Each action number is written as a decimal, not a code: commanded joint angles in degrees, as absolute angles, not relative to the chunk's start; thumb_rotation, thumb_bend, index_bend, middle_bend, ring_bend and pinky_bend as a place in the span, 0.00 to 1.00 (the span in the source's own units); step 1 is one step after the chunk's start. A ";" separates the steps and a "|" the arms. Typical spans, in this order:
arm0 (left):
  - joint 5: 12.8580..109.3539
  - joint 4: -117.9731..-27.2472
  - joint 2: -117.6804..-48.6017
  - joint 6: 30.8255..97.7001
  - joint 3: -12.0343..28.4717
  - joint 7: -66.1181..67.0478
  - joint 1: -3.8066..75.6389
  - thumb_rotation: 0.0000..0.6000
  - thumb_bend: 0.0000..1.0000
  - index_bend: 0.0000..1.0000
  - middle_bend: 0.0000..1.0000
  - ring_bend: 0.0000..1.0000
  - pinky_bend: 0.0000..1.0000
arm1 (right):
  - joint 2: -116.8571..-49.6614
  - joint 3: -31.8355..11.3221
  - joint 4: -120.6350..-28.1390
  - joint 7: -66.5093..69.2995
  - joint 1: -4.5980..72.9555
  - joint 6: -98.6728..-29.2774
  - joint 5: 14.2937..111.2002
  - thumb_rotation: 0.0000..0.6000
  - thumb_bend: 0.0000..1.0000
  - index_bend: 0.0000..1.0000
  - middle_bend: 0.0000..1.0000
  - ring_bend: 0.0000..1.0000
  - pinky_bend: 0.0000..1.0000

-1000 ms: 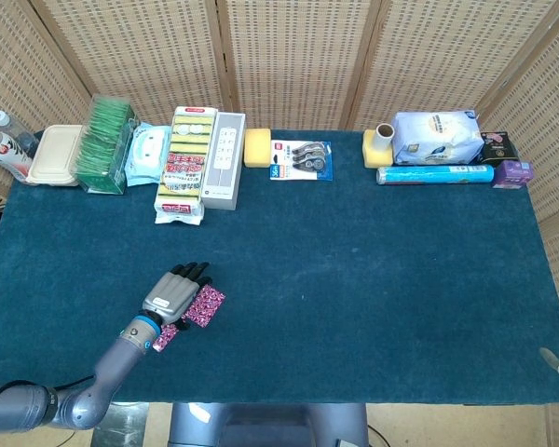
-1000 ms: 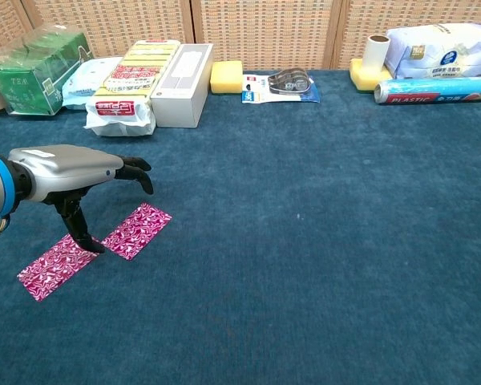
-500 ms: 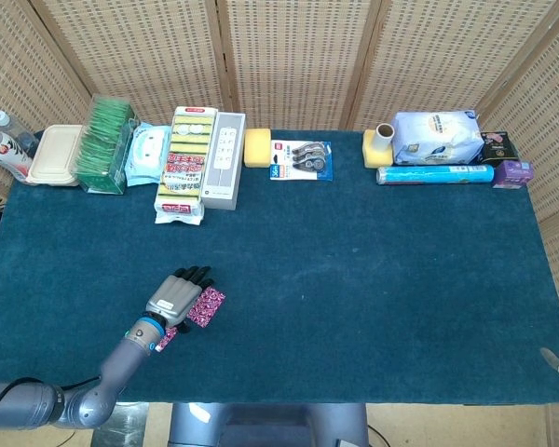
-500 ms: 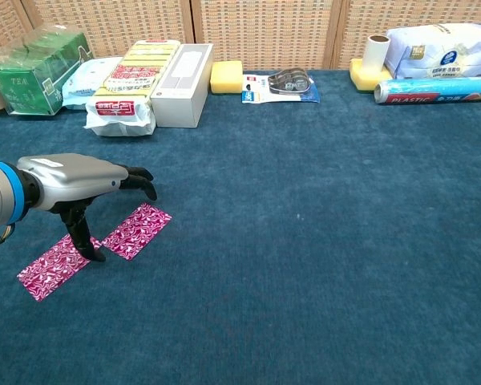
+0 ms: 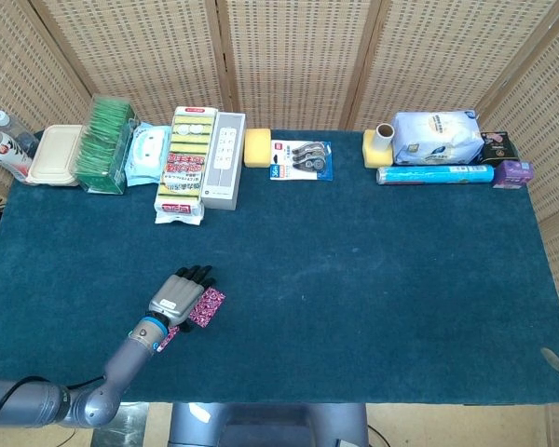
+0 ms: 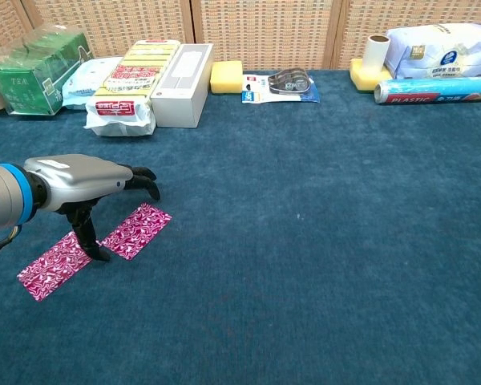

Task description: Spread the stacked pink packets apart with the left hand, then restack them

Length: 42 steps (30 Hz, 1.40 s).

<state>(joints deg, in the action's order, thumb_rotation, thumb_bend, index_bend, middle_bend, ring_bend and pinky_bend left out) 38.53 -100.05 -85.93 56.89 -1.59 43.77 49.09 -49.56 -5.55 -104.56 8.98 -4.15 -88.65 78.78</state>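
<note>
Chest view: broad bench [image 6: 321, 265] under dark teal carpet-like cloth, napped, likely grippy enough to drag on thin foil. Wicker screen panels [image 6: 264, 24] behind.

Back edge lined with clutter, well apart from the work: green tea-bag pack [image 6: 32, 68], yellow sponge multipack [image 6: 132, 80], white oblong box [image 6: 184, 72], yellow sponge block [image 6: 226, 77], carded tape dispensers [image 6: 282, 84], white tissue bag [image 6: 445, 50], blue cling-film roll [image 6: 437, 88]. Plenty of bare cloth to the right and front of the packets.

Left hand [image 6: 76, 180], grey shell with black fingers [image 6: 136, 178], palm down over the near-left corner of the bench. Most fingers extended forward, loosely apart, holding nothing; thumb pointing straight down, tip seeming to press the cloth at the seam between the two packets. Exact contact not resolvable.

Two flat pink-and-white patterned foil packets: nearer one [image 6: 52, 265] and farther one [image 6: 136, 231]. Lying end to end, corners touching or barely overlapping under the thumb. Long axes parallel, running from near-left to far-right. Spread done, by the look; restack pending.

Head view: same left hand [image 5: 174, 298] covering most of both; only the farther packet [image 5: 208, 305] plainly seen, just right of the fingers.

Coming move, as judged: farther packet to be slid back along its own long axis, toward the wrist, onto the nearer one.

Right hand absent from chest view, just peeking in at the right edge of head view.
</note>
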 commanded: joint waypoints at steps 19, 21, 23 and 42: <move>36.47 -99.64 -87.44 57.99 -2.17 45.50 50.11 1.00 0.15 0.23 0.00 0.00 0.11 | -49.57 -5.64 -104.51 9.10 -4.15 -88.74 78.73 1.00 0.00 0.08 0.00 0.00 0.00; 36.21 -99.45 -87.69 58.13 -2.30 45.77 50.18 1.00 0.16 0.24 0.00 0.00 0.11 | -49.59 -5.63 -104.47 9.15 -4.16 -88.76 78.77 1.00 0.00 0.08 0.00 0.00 0.00; 36.00 -99.31 -87.95 58.08 -2.24 45.67 50.21 1.00 0.16 0.25 0.00 0.00 0.11 | -49.57 -5.70 -104.45 9.14 -4.17 -88.87 78.75 1.00 0.00 0.08 0.00 0.00 0.00; 39.50 -99.03 -88.18 59.98 -2.38 44.75 49.34 1.00 0.17 0.32 0.00 0.00 0.11 | -49.63 -5.64 -104.43 9.12 -4.23 -88.93 78.85 1.00 0.00 0.08 0.00 0.00 0.00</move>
<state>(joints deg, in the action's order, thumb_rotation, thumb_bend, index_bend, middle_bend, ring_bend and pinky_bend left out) 39.48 -99.04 -88.16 59.95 -2.37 44.72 49.35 -49.62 -5.65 -104.43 9.12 -4.22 -88.94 78.84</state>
